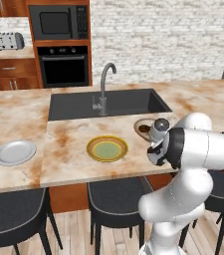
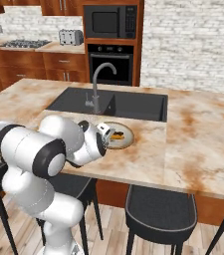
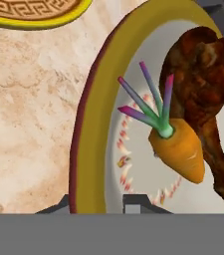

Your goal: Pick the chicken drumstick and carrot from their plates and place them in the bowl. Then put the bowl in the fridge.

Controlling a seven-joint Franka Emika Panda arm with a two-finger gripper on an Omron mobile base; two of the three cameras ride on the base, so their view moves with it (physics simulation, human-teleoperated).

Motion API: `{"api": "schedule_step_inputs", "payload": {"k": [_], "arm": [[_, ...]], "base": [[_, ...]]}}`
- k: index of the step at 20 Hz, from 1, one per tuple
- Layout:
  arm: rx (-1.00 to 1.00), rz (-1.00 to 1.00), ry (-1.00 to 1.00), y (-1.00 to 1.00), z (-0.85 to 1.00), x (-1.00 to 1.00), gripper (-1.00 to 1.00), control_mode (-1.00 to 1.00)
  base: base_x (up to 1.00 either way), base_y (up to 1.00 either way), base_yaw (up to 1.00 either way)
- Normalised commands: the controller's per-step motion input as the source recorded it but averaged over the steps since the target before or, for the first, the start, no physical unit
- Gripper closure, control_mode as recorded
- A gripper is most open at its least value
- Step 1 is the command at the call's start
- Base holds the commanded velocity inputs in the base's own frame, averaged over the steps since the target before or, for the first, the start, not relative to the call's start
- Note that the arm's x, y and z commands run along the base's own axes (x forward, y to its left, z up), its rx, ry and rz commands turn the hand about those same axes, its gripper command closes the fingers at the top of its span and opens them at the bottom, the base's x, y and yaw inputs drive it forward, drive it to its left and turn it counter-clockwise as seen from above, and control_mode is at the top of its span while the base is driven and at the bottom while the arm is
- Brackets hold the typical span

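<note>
Now the carrot point(image 3: 179, 152) and drumstick point(image 3: 203, 94) both lie inside the bowl point(image 3: 91, 149), and the claw point(image 3: 103, 204), nearly shut over its near rim, should pinch that rim tight and lift straight up, keeping it level.

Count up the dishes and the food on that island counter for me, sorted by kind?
Plates: 2, a grey-white plate and a yellow-and-green plate
Bowls: 1, the bowl
Food: 2, a carrot and a drumstick, both in the bowl
Total: 5
</note>
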Motion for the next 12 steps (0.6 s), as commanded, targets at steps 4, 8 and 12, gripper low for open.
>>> {"api": "schedule_step_inputs", "payload": {"k": [4, 8, 12], "arm": [[-0.12, 0.16, 0.01, 0.15, 0.47, -0.35, 1.0, -1.0], [-0.03, 0.16, 0.0, 0.16, 0.43, -0.4, 1.0, -1.0], [-0.04, 0.16, 0.0, 0.21, 0.4, -0.41, 1.0, -1.0]], "base": [[0.0, 0.0, 0.0], [0.0, 0.0, 0.0], [0.0, 0.0, 0.0]]}}
